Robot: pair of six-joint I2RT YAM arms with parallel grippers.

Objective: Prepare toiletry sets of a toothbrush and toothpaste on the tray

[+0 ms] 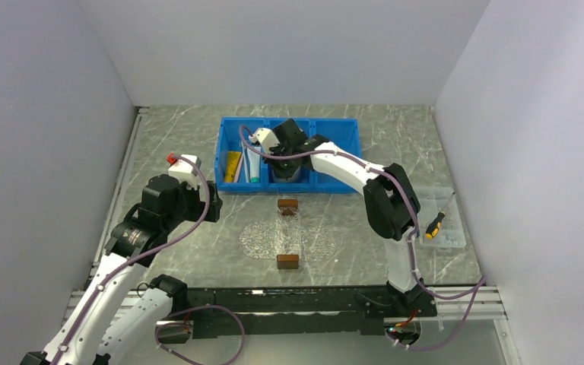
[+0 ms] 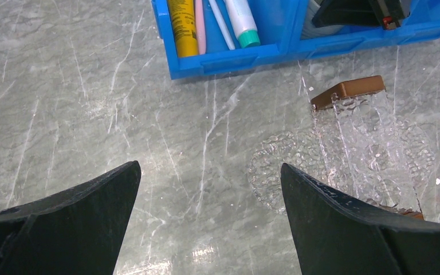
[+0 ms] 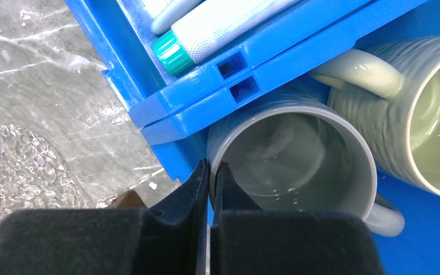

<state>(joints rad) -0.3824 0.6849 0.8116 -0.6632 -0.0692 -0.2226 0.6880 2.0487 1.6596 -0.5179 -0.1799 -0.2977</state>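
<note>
In the left compartment of the blue bin [image 1: 327,182] lie a yellow-orange toothpaste tube [image 2: 182,26], a pinkish toothbrush [image 2: 200,26], a pale toothbrush [image 2: 221,26] and a white toothpaste tube with a teal cap [image 2: 242,23]. The clear glittery tray [image 1: 262,239] sits in front of the bin. My right gripper [image 3: 212,172] is in the middle compartment, shut on the wall of a grey mug [image 3: 292,154], one finger inside and one outside. My left gripper [image 2: 209,172] hangs open over bare table, left of the tray [image 2: 349,149], holding nothing.
A second grey mug [image 3: 418,109] stands beside the gripped one. Two small brown blocks [image 1: 288,204] [image 1: 287,261] sit at the tray's far and near ends. A clear rectangular box [image 1: 441,228] with a yellow-handled screwdriver [image 1: 434,224] stands at the right.
</note>
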